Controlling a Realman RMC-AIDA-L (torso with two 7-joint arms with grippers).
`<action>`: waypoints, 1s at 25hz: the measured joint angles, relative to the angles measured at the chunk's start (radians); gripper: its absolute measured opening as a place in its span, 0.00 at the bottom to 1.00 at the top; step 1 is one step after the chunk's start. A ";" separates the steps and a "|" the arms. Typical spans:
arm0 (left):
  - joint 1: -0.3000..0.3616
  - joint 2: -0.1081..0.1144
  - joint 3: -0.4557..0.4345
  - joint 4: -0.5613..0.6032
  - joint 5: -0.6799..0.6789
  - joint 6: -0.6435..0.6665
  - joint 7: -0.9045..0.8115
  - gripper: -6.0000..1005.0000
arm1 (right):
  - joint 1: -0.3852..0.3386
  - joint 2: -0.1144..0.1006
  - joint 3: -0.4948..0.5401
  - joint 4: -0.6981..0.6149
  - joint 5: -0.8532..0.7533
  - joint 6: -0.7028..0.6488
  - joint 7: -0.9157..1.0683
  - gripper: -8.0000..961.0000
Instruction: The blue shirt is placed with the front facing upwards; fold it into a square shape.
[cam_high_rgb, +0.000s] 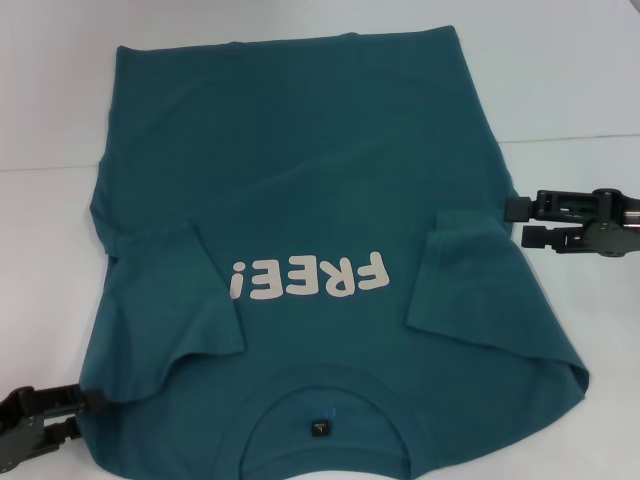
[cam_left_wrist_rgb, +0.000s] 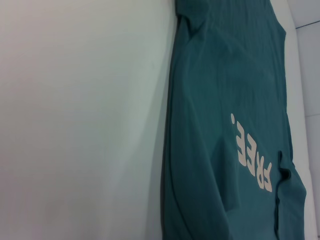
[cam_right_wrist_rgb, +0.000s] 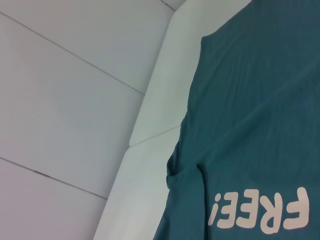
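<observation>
The blue shirt lies flat on the white table, front up, with its collar and black label nearest me and its hem at the far end. The cream "FREE!" letters read upside down. Both short sleeves are folded inward over the body, one on the left and one on the right. My left gripper is open at the shirt's near left shoulder edge. My right gripper is open beside the right side edge. Each wrist view shows shirt and table, no fingers.
Bare white tabletop surrounds the shirt on the far, left and right sides. A seam line crosses the table on the right. In the right wrist view the table's edge shows, with pale floor tiles beyond it.
</observation>
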 joint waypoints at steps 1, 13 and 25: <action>0.000 0.000 -0.001 -0.001 0.000 0.001 0.001 0.64 | 0.000 0.000 0.002 0.000 0.000 -0.002 -0.002 0.97; 0.001 0.006 -0.030 -0.034 -0.009 -0.011 0.023 0.23 | 0.000 0.000 0.010 0.008 -0.001 -0.010 -0.017 0.97; -0.027 0.038 -0.143 -0.143 -0.071 0.067 0.113 0.05 | -0.007 -0.006 0.006 0.005 -0.006 -0.042 -0.028 0.97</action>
